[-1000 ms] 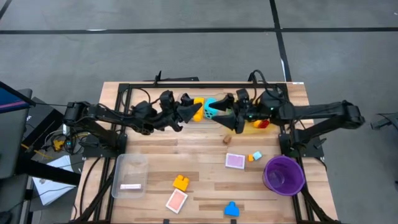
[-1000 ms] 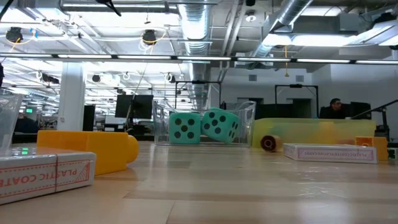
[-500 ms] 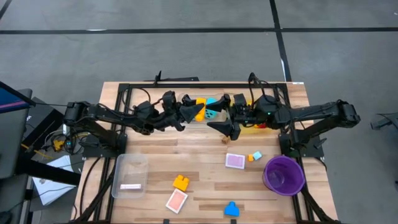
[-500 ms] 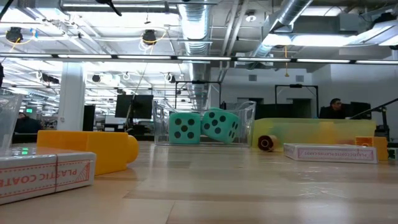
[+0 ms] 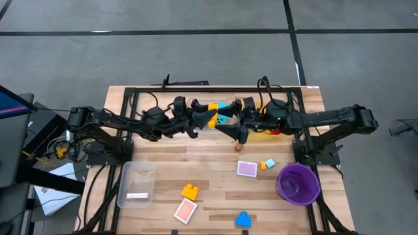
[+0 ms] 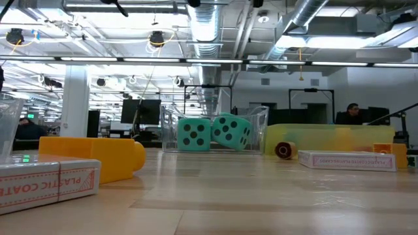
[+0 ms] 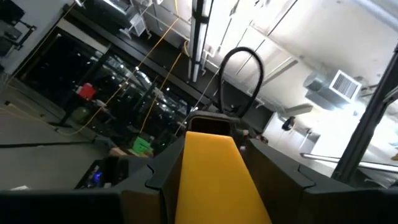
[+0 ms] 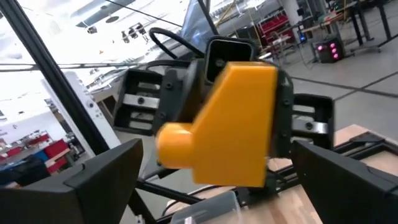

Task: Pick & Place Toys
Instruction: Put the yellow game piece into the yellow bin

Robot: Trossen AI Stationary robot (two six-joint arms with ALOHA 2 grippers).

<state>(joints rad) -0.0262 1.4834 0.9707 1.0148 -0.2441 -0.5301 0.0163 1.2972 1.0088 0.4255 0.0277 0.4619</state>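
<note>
My left gripper (image 5: 206, 118) is shut on a yellow-orange brick (image 5: 211, 117), held in the air over the far middle of the table. Facing it from the right, my right gripper (image 5: 230, 128) stands open, and the brick (image 8: 233, 124) sits ahead of its spread fingers without touching them. Two turquoise dice (image 6: 212, 132) sit in a clear tray (image 6: 261, 121) at the far middle. On the near half of the table lie a yellow brick (image 5: 190, 191), a blue brick (image 5: 243, 219), two pink tiles (image 5: 246, 168) (image 5: 185, 210) and small bricks (image 5: 266, 164). My left gripper pinches the brick's two flat sides (image 7: 186, 155) between its two fingers (image 8: 283, 112). The fingers come from the table's left and slant upward. The brick is lifted clear of the table, and its round stud (image 8: 171, 140) sticks out sideways.
A purple bowl (image 5: 298, 183) stands near right and a clear tray (image 5: 137, 184) near left. A yellow tray (image 6: 326, 138) lies under the right arm at the far right. A small brown cylinder (image 5: 238, 147) rests mid-table. A black frame (image 5: 215, 88) edges the far side.
My left gripper has tipped its fingers a little further upward with the brick still in its hold. My right gripper has swung slightly toward the table's left, closer to the held brick.
</note>
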